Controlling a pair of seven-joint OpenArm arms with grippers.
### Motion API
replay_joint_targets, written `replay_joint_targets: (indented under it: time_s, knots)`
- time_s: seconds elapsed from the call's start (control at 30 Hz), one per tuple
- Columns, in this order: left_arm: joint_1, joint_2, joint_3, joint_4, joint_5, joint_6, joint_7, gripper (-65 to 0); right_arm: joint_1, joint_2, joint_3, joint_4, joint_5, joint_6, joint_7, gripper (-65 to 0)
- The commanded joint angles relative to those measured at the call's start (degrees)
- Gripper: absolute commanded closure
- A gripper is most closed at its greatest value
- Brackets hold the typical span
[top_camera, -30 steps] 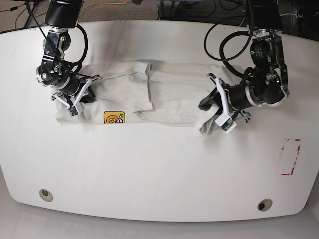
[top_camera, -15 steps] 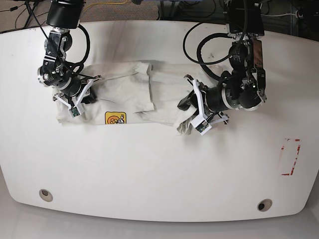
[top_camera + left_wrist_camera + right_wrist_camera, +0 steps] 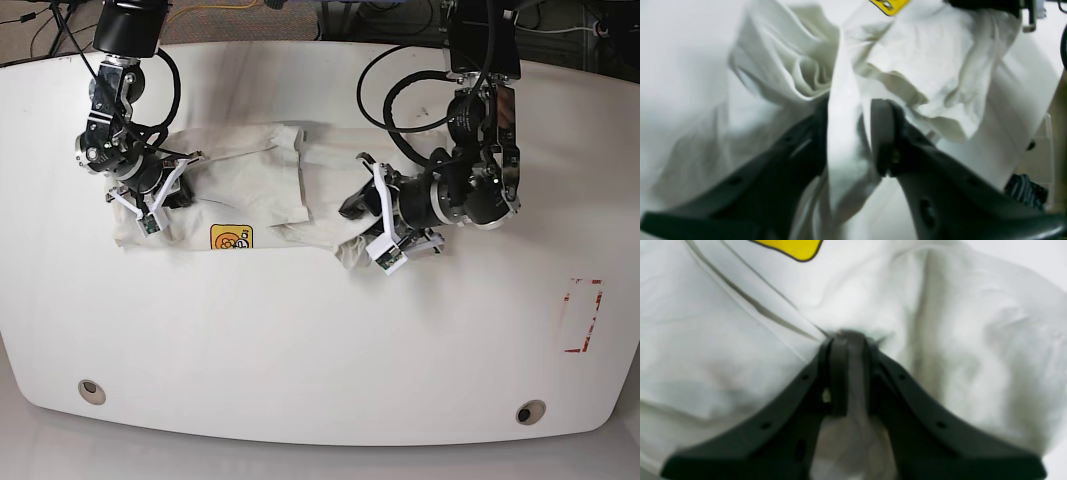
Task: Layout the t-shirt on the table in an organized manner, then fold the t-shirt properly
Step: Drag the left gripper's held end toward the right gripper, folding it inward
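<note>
The white t-shirt (image 3: 250, 180) lies bunched in a long strip on the table (image 3: 300, 340), its small orange-yellow square logo (image 3: 231, 237) facing up. My right gripper (image 3: 148, 200) is shut on the shirt's left end; in the right wrist view the fingertips (image 3: 846, 373) pinch a fold just below the logo (image 3: 790, 246). My left gripper (image 3: 368, 228) is partly open around the shirt's right end, folded inward; in the left wrist view a band of cloth (image 3: 843, 100) runs between its fingers (image 3: 882, 133). The large graphic is hidden.
A red tape rectangle (image 3: 583, 315) marks the table at the right. Two round grommet holes (image 3: 92, 391) (image 3: 531, 411) sit near the front edge. Cables and dark equipment lie behind the table's far edge.
My left gripper has moved left across the table, dragging the shirt's right end toward the middle. The right gripper has stayed in place on the left end.
</note>
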State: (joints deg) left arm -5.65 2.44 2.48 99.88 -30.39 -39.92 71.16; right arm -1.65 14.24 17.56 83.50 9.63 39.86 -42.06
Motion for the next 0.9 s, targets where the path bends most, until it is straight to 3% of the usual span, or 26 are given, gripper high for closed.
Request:
replay_joint_targets:
  time_s: [0.0,0.27,0.47,0.73,0.87]
  knots:
    - [-1.3,2.2,1.2,1.0,-1.4,-0.1,-1.4,-22.8,0.3,0.4,0.0,0.6,-0.3,0.1,-0.9,-7.5]
    - [-1.3,5.6,4.4,1.7,-1.9,-0.1,1.7,-31.1,0.1,0.4,-0.3,0.7,-0.3,0.1,-0.9,-7.5]
    - [-2.4,6.1,1.8,6.1,-1.9,-0.1,4.2,-31.2,0.0,0.4,-0.3,0.7,-0.3,0.1,-0.9,-7.5]
    - [-2.7,-1.2,-5.2,5.8,-1.4,-0.1,2.1,-30.7,0.0,0.4,-0.3,0.7,-0.3,0.1,-0.9,-7.5]
    - [-2.0,-5.1,-6.2,4.1,-1.4,-0.1,-0.5,-23.6,0.0,0.4,-0.3,0.8,-0.2,0.1,-0.9,-7.5]
